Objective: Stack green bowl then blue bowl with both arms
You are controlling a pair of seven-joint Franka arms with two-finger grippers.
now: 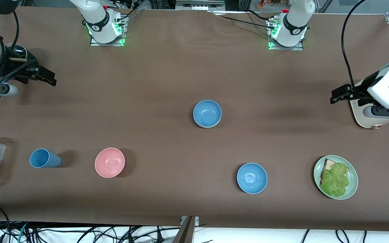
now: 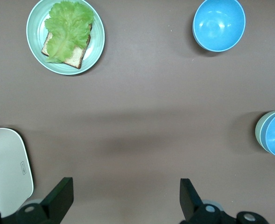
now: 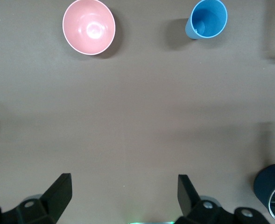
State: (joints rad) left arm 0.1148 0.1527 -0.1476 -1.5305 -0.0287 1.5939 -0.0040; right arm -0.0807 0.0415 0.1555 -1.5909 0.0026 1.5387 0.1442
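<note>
A plain medium-blue bowl sits nested in the pale sage-green bowl mid-table. Both the left hand and right hand hang spread, empty.

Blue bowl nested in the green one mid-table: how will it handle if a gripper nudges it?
The blue bowl sits deep in the green bowl, so the pair probably slides together. Both look low and wide: tipping seems unlikely. Glossy walls may slip in a pinch. Left gripper and right gripper wait open at the table ends.
</note>
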